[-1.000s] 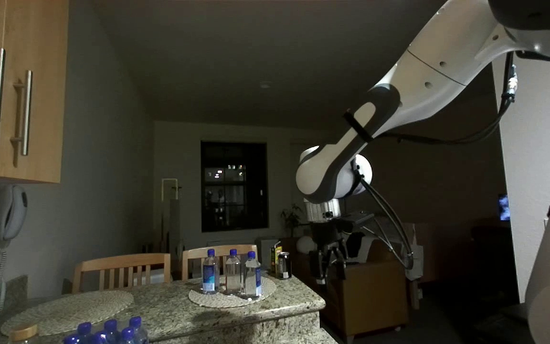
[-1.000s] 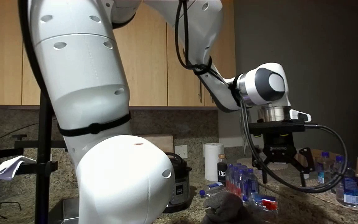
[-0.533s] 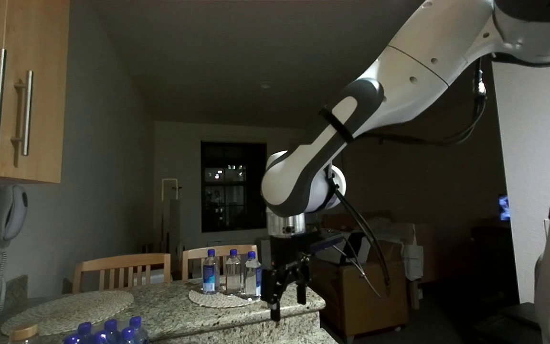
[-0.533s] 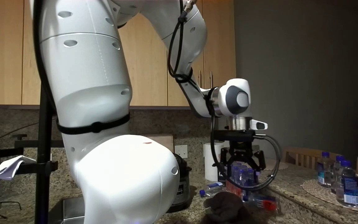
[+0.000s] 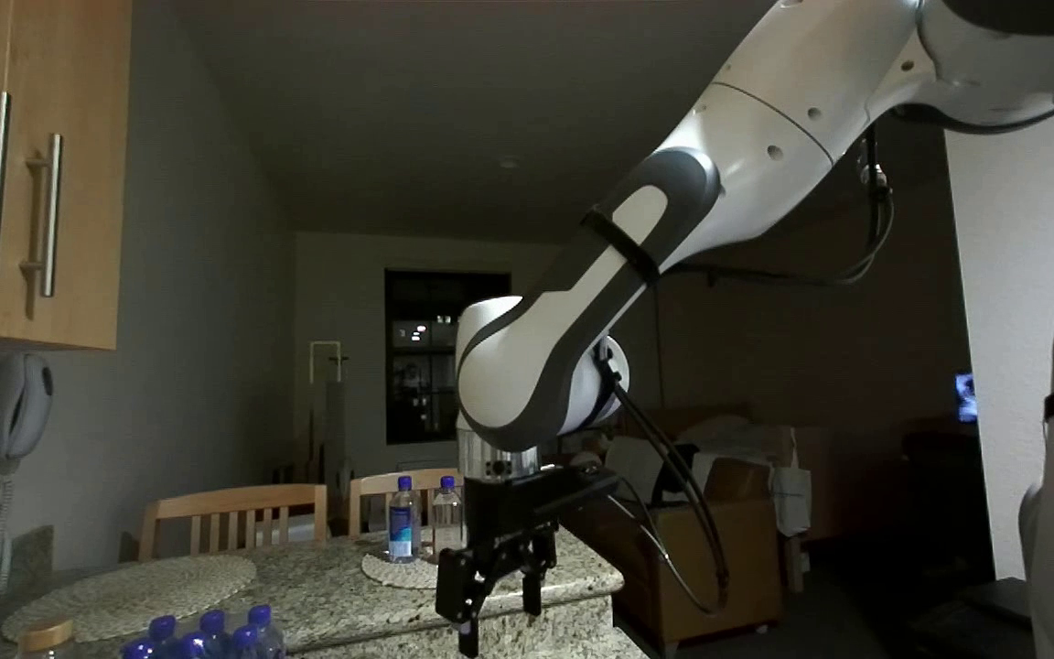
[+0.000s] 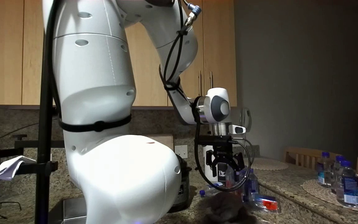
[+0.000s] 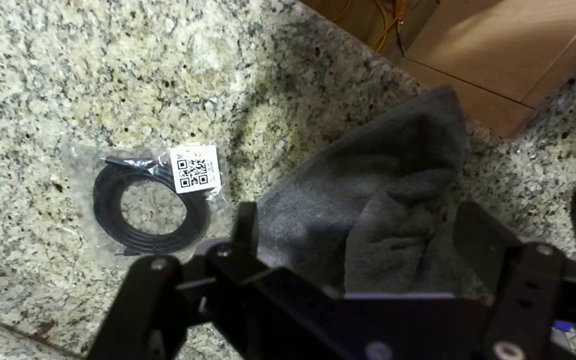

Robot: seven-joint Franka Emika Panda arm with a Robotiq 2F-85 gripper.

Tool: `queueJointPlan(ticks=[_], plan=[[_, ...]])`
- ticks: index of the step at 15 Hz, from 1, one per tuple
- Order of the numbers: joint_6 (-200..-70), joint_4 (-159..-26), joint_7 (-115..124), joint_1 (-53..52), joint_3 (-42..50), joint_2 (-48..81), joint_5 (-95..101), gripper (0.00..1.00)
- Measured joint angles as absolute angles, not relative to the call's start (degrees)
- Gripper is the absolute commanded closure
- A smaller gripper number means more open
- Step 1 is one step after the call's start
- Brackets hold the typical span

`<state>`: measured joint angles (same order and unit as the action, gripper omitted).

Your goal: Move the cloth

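The cloth (image 7: 393, 165) is dark grey, crumpled and folded, and lies on the granite counter in the wrist view. It also shows as a dark, shadowed heap in an exterior view (image 6: 225, 207). It is out of view in an exterior view that shows the window. My gripper (image 7: 358, 210) is open, with its two fingers wide apart and the cloth seen between and beyond them. In both exterior views the gripper (image 5: 500, 627) (image 6: 225, 174) points down, empty. It hangs above the cloth, apart from it. The lower part of the cloth is hidden by the gripper body.
A bagged black cable (image 7: 150, 215) lies beside the cloth. Upright bottles (image 6: 253, 183) and lying bottles (image 6: 211, 189) (image 6: 264, 202) stand close behind it. A dark cooker (image 6: 183, 186) is nearby. A raised counter holds more bottles (image 6: 350, 186). The counter edge (image 7: 363, 50) runs past the cloth.
My gripper has moved left in both exterior views, and down in the one that shows the window, from near the raised counter to above the cloth. It stays open. The cloth has not visibly moved.
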<state>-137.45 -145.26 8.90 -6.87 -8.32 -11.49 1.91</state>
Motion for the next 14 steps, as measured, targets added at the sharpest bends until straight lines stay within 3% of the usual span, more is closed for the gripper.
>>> queueJointPlan(ticks=[5,14], plan=[[-139.05,-145.83,9.79,-6.88,-8.32,-11.53,1.74,0.00],[-165.11,-149.88,36.03,-2.84,-17.12,-8.43,20.95,0.00]])
